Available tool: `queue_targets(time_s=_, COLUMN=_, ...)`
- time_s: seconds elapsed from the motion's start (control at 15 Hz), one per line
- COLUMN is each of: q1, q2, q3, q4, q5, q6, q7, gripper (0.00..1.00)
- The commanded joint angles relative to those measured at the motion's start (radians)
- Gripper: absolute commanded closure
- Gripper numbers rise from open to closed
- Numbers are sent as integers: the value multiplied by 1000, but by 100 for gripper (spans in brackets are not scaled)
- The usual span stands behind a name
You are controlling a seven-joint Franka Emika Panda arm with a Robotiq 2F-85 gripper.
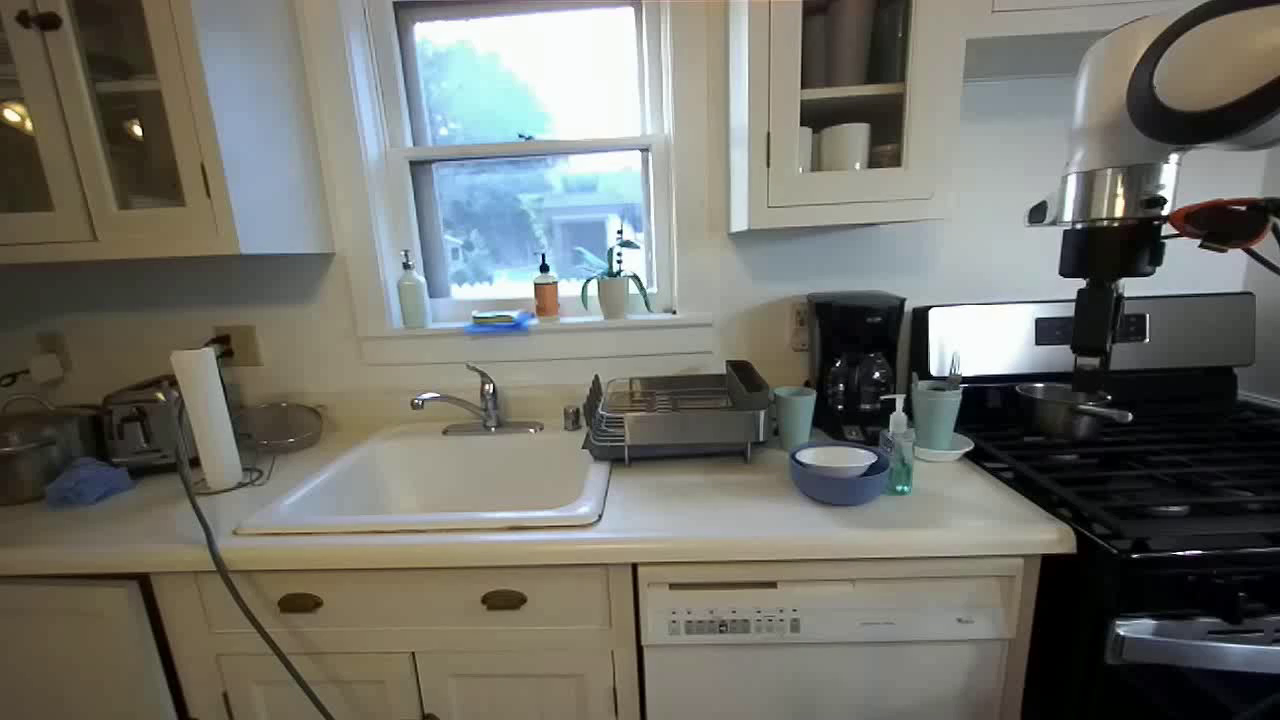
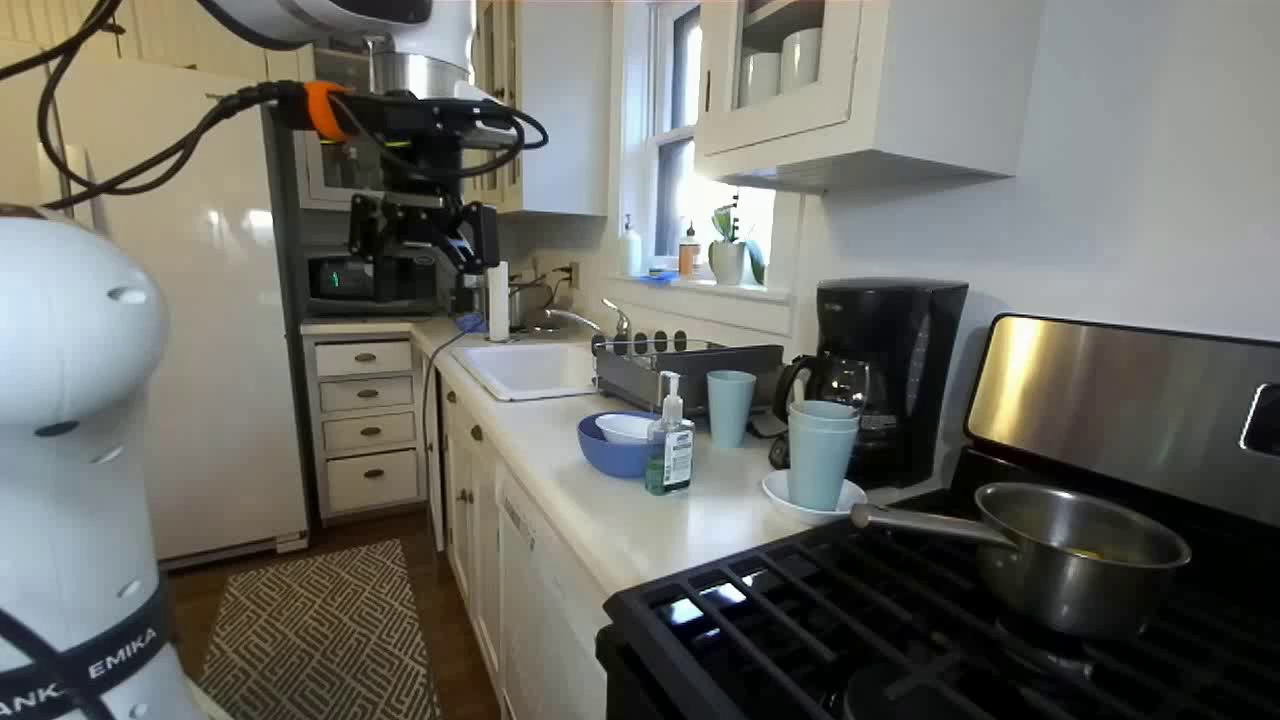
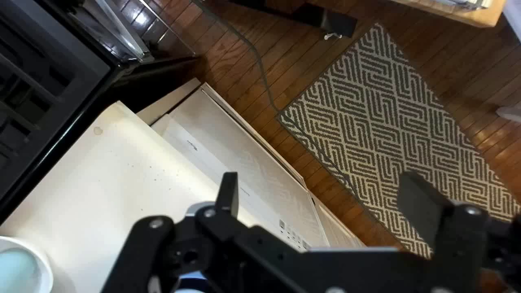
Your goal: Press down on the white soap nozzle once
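The black Robotiq gripper (image 3: 319,183) is hanging in midair, its fingers (image 3: 421,203) released and spread wide apart. In the wrist view, the white dishwasher (image 3: 252,167), the wood floor (image 3: 228,73) and a patterned rug (image 3: 374,122) are showing below and between them.

The white soap nozzle (image 2: 671,388) is topping a clear dispenser bottle (image 2: 672,455) with green liquid, which is standing upright on the white countertop (image 2: 650,530). In both exterior views the nozzle is sitting well apart from the fingers. In an exterior view the fingers are hanging higher than the nozzle and well to its left, in front of a black microwave (image 2: 335,280). In an exterior view the gripper is hanging to the right of the nozzle, overlapping in sight a steel saucepan (image 1: 1050,415) that is resting on the gas stove (image 1: 980,330).

Just beside the bottle, a blue bowl (image 2: 608,458) is holding a smaller white bowl (image 2: 620,428); whether bottle and blue bowl are touching, I cannot tell. Nearer the stove, stacked teal cups (image 2: 822,465) are resting on a white saucer (image 2: 775,492). A black drip coffee maker (image 2: 900,320) is standing behind them.
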Motion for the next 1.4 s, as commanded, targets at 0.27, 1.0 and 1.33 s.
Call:
queue_targets(time_s=0.27, q1=7, q2=0, q3=-5, q4=2, q5=-4, q6=-2, q7=5, gripper=0)
queue_targets(time_s=1.0, q1=-12, q2=329, q3=26, q4=240, q5=129, q6=292, q7=266, gripper=0)
queue_targets(time_s=1.33, q1=-64, q2=497, q3=45, q4=347, q5=97, q6=379, q7=432, gripper=26)
